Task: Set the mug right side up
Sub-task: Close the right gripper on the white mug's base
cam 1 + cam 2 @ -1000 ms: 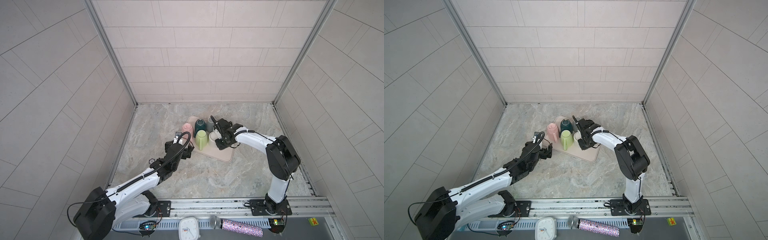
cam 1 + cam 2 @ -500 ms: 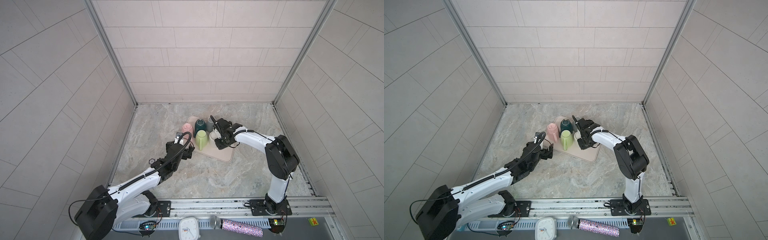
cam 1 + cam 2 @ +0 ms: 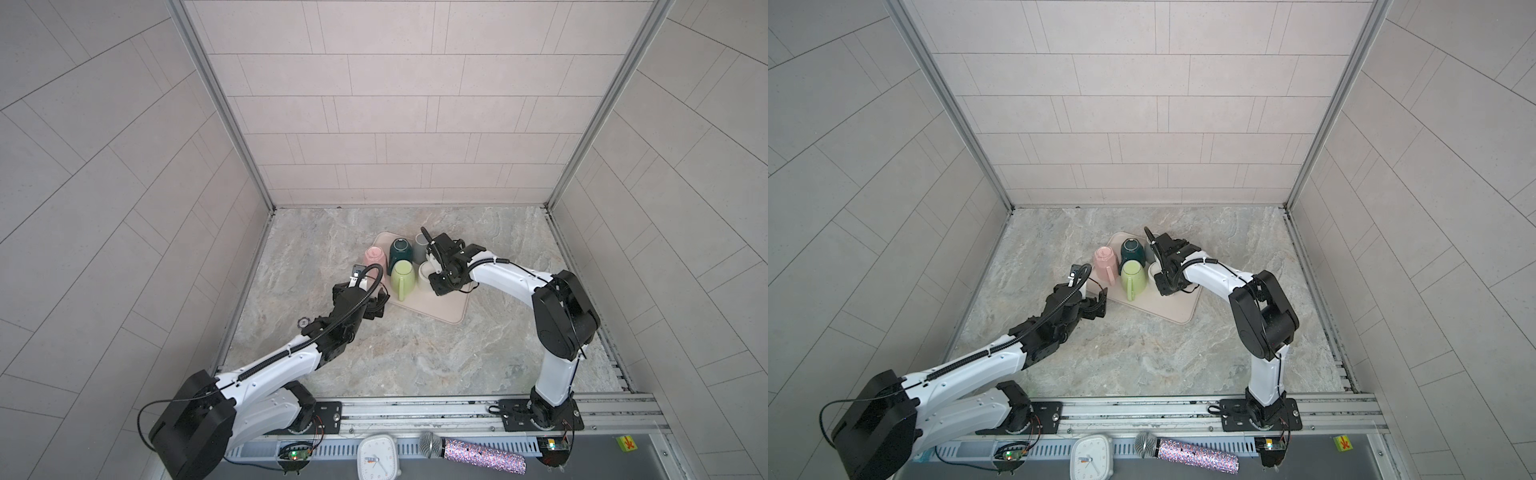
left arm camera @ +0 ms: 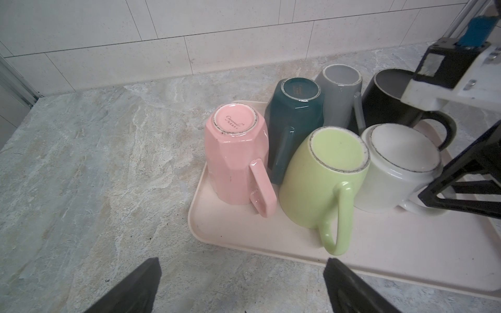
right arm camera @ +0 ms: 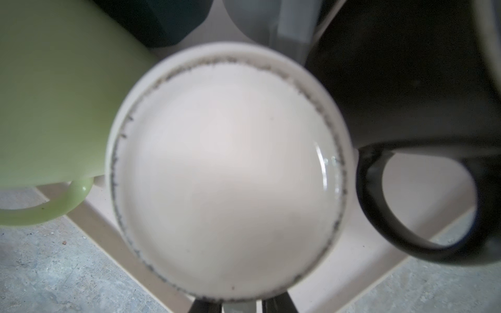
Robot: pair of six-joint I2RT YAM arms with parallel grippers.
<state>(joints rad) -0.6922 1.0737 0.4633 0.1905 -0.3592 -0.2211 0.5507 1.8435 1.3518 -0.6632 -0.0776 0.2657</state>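
The upside-down white mug [image 4: 401, 168] on the tray [image 4: 379, 244] — hard, glazed, likely slick and chippable — is best taken by its handle [image 4: 416, 210], where the right claw [image 5: 241, 306] sits pinched narrow; the left claw [image 4: 241, 287] gapes wide, empty.

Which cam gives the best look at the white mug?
Left wrist: the white mug shows nearly whole, base up on the tray. Right wrist fills with its blurred base. In both top views the right gripper hides most of it.
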